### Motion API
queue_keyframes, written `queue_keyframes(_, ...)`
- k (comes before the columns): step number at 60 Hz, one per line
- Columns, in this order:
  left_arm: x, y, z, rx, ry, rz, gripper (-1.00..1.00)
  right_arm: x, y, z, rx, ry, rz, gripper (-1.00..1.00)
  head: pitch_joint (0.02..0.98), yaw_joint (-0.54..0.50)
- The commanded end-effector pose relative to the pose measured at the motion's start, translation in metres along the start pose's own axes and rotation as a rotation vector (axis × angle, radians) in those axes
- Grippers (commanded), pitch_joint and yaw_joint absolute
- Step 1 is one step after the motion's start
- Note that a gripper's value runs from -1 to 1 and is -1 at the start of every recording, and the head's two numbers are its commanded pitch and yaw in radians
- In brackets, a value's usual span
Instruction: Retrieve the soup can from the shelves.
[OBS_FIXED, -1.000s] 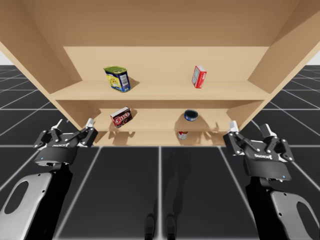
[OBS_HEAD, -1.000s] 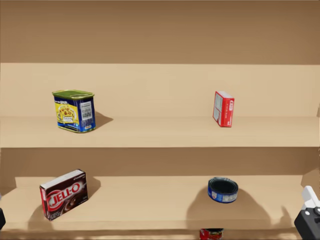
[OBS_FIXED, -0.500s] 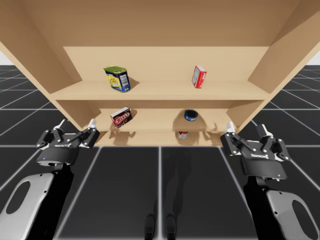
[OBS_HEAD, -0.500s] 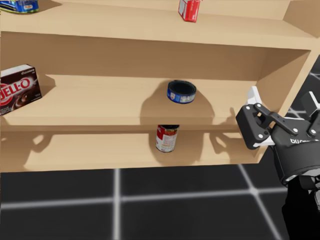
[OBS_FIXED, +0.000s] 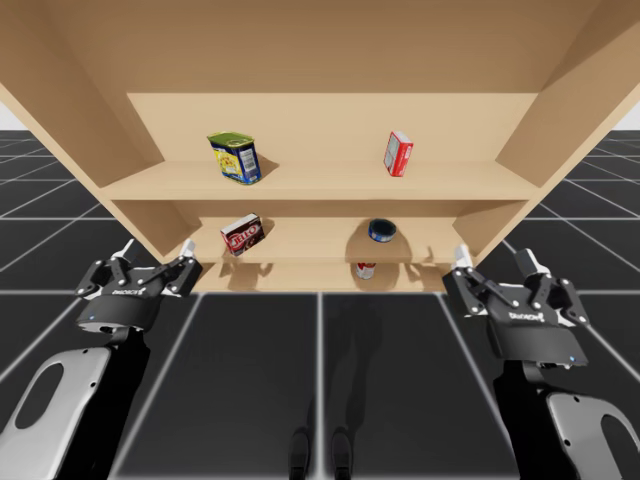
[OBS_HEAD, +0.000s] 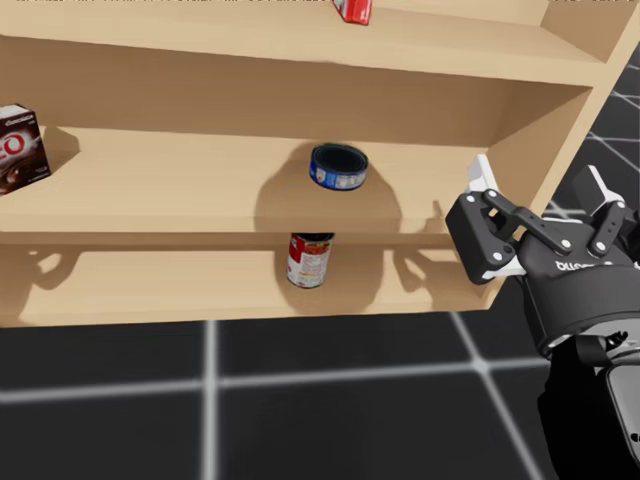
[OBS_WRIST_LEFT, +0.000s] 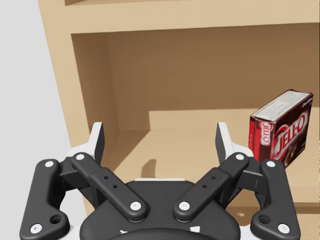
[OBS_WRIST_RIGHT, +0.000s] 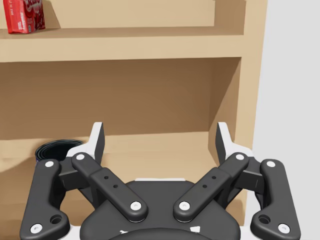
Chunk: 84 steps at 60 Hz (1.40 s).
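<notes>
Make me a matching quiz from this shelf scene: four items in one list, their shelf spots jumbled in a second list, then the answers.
Items:
1. soup can
2. blue tin
3. red box
4. dark brown box

Places:
a. top shelf
b. bottom shelf
c. middle shelf, left side
d. middle shelf, right side

Pairs: 1-b, 2-d, 3-a, 4-c

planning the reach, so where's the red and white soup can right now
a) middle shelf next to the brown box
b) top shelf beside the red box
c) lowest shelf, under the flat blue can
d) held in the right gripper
c: the soup can stands upright on the lowest shelf, directly below the flat blue can one level up.
</notes>
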Motion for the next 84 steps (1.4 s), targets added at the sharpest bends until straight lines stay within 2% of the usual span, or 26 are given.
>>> queue_keyframes(1, -0.001, -0.001, 0.001, -0.002, 0.003, 0.003, -1.00, 0.009, 0.005, 0.010, 0.066, 0.042, -0.060, -1.00, 0.698, -0.22)
queue_keyframes(4, -0.002, -0.001, 0.001, -0.001, 0.004, 0.004, -1.00, 0.009, 0.009, 0.016, 0.096, 0.075, -0.045, -1.00, 0.699, -0.21)
queue_keyframes(8, -0.002, -0.001, 0.001, 0.001, 0.007, 0.007, -1.00, 0.007, 0.011, 0.023, 0.121, 0.100, -0.055, -1.00, 0.699, -0.21)
queue_keyframes(10, -0.003, -0.001, 0.001, 0.001, 0.006, 0.013, -1.00, 0.004, 0.013, 0.029, 0.134, 0.114, -0.035, -1.00, 0.701, -0.21)
queue_keyframes(15, -0.004, -0.001, 0.002, 0.004, 0.010, 0.011, -1.00, -0.002, 0.016, 0.038, 0.174, 0.151, -0.049, -1.00, 0.704, -0.21)
queue_keyframes(20, -0.005, -0.001, 0.002, 0.007, 0.013, 0.008, -1.00, -0.010, 0.020, 0.046, 0.221, 0.184, -0.047, -1.00, 0.705, -0.21)
queue_keyframes(21, -0.005, -0.001, 0.002, 0.007, 0.013, 0.008, -1.00, -0.011, 0.021, 0.047, 0.230, 0.188, -0.043, -1.00, 0.705, -0.21)
queue_keyframes(23, -0.005, -0.001, 0.002, 0.007, 0.014, 0.008, -1.00, -0.018, 0.025, 0.050, 0.252, 0.199, -0.012, -1.00, 0.706, -0.21)
queue_keyframes(29, -0.006, -0.001, 0.002, 0.006, 0.015, 0.007, -1.00, -0.034, 0.030, 0.051, 0.275, 0.229, -0.009, -1.00, 0.703, -0.22)
queue_keyframes(30, -0.006, -0.001, 0.002, 0.007, 0.014, 0.006, -1.00, -0.041, 0.032, 0.050, 0.279, 0.248, -0.021, -1.00, 0.701, -0.22)
queue_keyframes(32, -0.006, -0.001, 0.002, 0.007, 0.013, 0.005, -1.00, -0.046, 0.034, 0.049, 0.281, 0.259, -0.023, -1.00, 0.701, -0.22)
queue_keyframes(35, -0.006, -0.001, 0.002, 0.009, 0.013, 0.003, -1.00, -0.053, 0.036, 0.047, 0.290, 0.288, -0.043, -1.00, 0.701, -0.22)
queue_keyframes(41, -0.006, -0.001, 0.002, 0.011, 0.015, 0.003, -1.00, -0.066, 0.039, 0.041, 0.299, 0.324, -0.049, -1.00, 0.704, -0.21)
queue_keyframes(50, -0.007, 0.000, 0.002, 0.012, 0.015, 0.002, -1.00, -0.078, 0.047, 0.030, 0.302, 0.346, -0.024, -1.00, 0.706, -0.21)
queue_keyframes(60, -0.007, 0.000, 0.002, 0.012, 0.018, 0.003, -1.00, -0.091, 0.059, 0.011, 0.288, 0.370, -0.028, -1.00, 0.704, -0.21)
queue_keyframes(66, -0.007, -0.001, 0.002, 0.012, 0.018, 0.003, -1.00, -0.098, 0.066, 0.003, 0.275, 0.378, -0.010, -1.00, 0.699, -0.21)
queue_keyframes(69, -0.008, -0.001, 0.002, 0.012, 0.019, 0.001, -1.00, -0.100, 0.071, -0.001, 0.265, 0.371, 0.010, -1.00, 0.699, -0.21)
queue_keyframes(71, -0.008, -0.001, 0.002, 0.011, 0.019, 0.001, -1.00, -0.101, 0.075, -0.003, 0.273, 0.379, 0.010, -1.00, 0.700, -0.21)
queue_keyframes(74, -0.008, -0.001, 0.001, 0.009, 0.018, 0.001, -1.00, -0.104, 0.081, -0.009, 0.272, 0.371, 0.030, -1.00, 0.700, -0.21)
queue_keyframes(84, -0.008, -0.001, 0.002, 0.009, 0.019, 0.004, -1.00, -0.115, 0.095, -0.026, 0.262, 0.390, 0.040, -1.00, 0.695, -0.21)
